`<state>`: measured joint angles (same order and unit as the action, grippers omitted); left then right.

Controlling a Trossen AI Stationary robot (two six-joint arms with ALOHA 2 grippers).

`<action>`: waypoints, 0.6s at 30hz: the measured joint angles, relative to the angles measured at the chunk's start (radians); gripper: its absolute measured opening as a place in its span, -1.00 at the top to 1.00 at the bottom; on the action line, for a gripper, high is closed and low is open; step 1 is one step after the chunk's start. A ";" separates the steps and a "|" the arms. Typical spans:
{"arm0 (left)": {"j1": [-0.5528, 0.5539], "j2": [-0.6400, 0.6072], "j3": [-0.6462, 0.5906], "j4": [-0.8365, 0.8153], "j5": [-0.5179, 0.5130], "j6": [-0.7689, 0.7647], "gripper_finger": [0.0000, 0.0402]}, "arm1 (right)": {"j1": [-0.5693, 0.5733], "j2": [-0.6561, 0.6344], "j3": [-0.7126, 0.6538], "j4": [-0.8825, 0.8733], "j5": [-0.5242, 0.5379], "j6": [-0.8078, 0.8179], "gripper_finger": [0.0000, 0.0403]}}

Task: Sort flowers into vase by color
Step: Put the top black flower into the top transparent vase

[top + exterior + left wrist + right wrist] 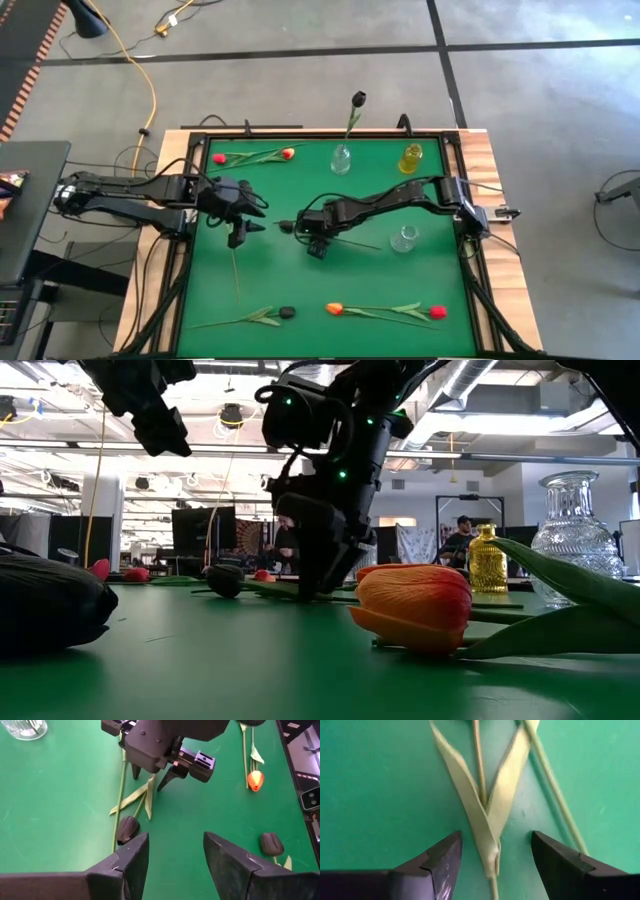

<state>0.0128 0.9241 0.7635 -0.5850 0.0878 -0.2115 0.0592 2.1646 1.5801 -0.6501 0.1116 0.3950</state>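
A near-black tulip [287, 227] lies on the green mat, its stem and leaves [490, 815] flat on the mat. My right gripper [495, 862] points down over it, open, with one finger on either side of the leaves [148, 799] and touching neither. My left gripper [175, 855] hovers open just left of the dark head [127, 829]. Another black tulip [358, 98] stands in a clear vase [341, 160]. Two red-headed tulips [288, 153] lie at the far left. Black [287, 313], orange [335, 309] and red [438, 312] tulips lie along the near edge.
A yellow vase [411, 158] stands at the far right and a second clear vase [404, 238] sits right of the right gripper. A loose thin stem [555, 785] lies beside the leaves. The orange tulip [415, 605] is close to the low camera. Bare mat lies at the near centre.
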 joint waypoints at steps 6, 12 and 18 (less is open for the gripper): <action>0.000 0.000 0.000 0.000 -0.023 -0.013 0.12 | 0.004 -0.002 -0.005 -0.017 -0.005 0.005 -0.07; 0.000 0.000 0.000 -0.001 -0.036 -0.018 0.12 | 0.023 -0.002 -0.006 -0.023 -0.007 0.008 0.38; 0.000 0.000 0.000 -0.001 -0.036 -0.020 0.12 | 0.038 -0.002 -0.006 -0.024 -0.022 0.008 0.86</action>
<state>0.0124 0.9241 0.7635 -0.5858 0.0519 -0.2317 0.0967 2.1624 1.5742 -0.6739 0.0897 0.4026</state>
